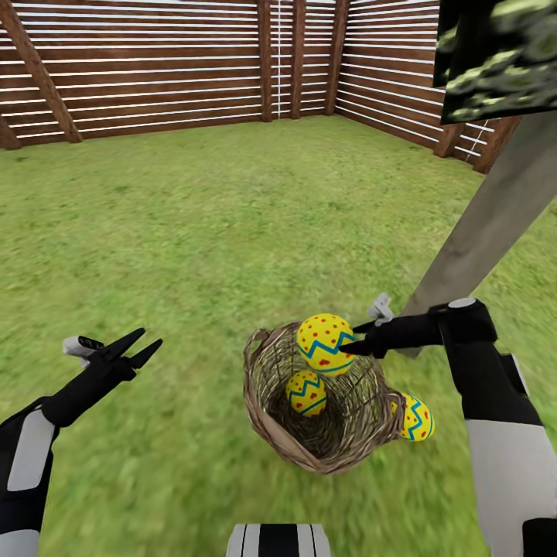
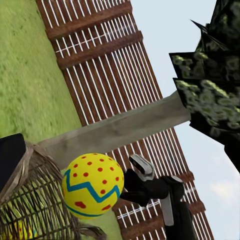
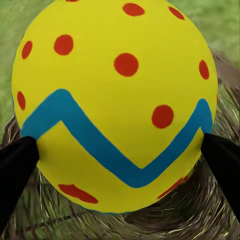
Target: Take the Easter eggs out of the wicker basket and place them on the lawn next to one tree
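Green lawn (image 1: 232, 232), slatted fence (image 1: 155, 70) behind. Right gripper (image 1: 354, 339) clamps an egg (image 1: 326, 343) above the wicker basket (image 1: 267, 418); left gripper (image 1: 143, 346) hangs wide apart.

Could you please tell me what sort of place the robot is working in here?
A fenced garden, rendered in simulation: mottled green lawn underfoot, a brown slatted wooden fence around it, and a leaning grey-brown tree beside the wicker basket.

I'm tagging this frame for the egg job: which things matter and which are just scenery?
Part of the job:
- egg in the right gripper
- egg in the wicker basket
- egg on the lawn

Just scenery:
- tree trunk
- fence
- idle, open left gripper
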